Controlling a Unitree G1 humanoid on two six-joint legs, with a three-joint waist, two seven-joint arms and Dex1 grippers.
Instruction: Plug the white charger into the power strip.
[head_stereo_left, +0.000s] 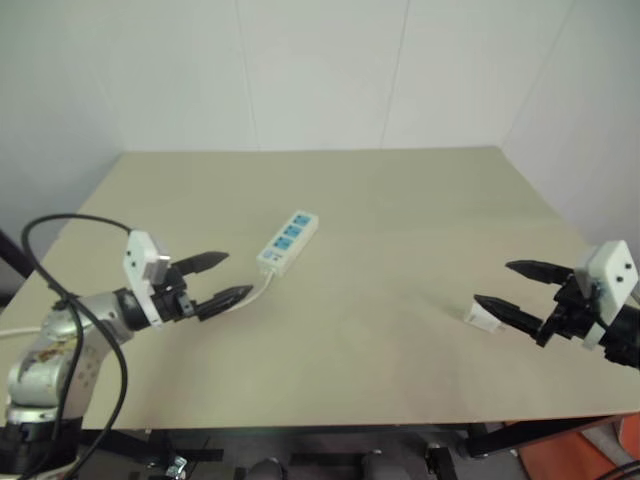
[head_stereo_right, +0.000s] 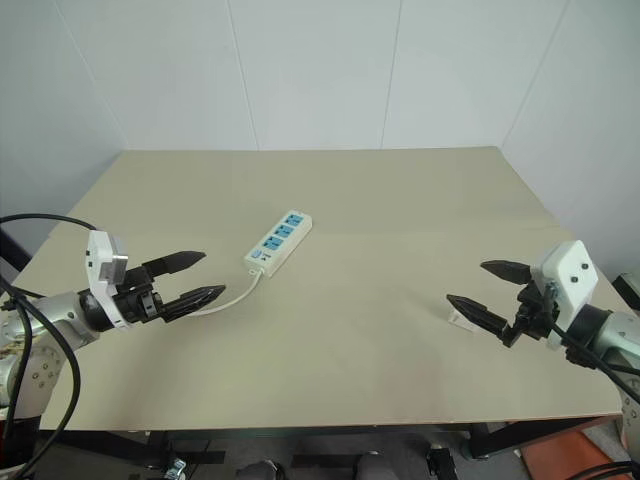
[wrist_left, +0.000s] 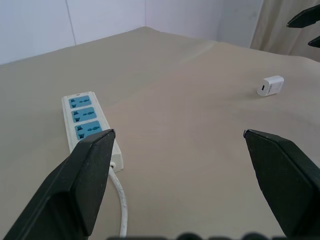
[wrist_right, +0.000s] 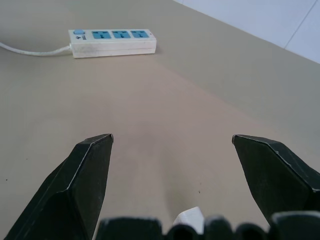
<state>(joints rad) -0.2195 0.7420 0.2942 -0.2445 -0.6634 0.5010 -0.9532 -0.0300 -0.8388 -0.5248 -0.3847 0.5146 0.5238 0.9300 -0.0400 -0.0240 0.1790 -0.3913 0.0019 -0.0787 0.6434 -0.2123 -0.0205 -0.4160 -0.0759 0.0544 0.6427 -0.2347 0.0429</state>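
Left gripper spread wide, empty, above table near left edge. Power strip just beyond it, lying flat, cord trailing under fingertips. Right gripper parted wide, empty, white charger on table just below lower finger. Bare tabletop between charger and strip.

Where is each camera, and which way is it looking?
Head eyes: up high, looking down over the table, strip, charger, both arms, open left tool and right tool.
Left wrist: looks between its fingers at strip and charger.
Right wrist: looks between its fingers at the strip.
All views share the strip.
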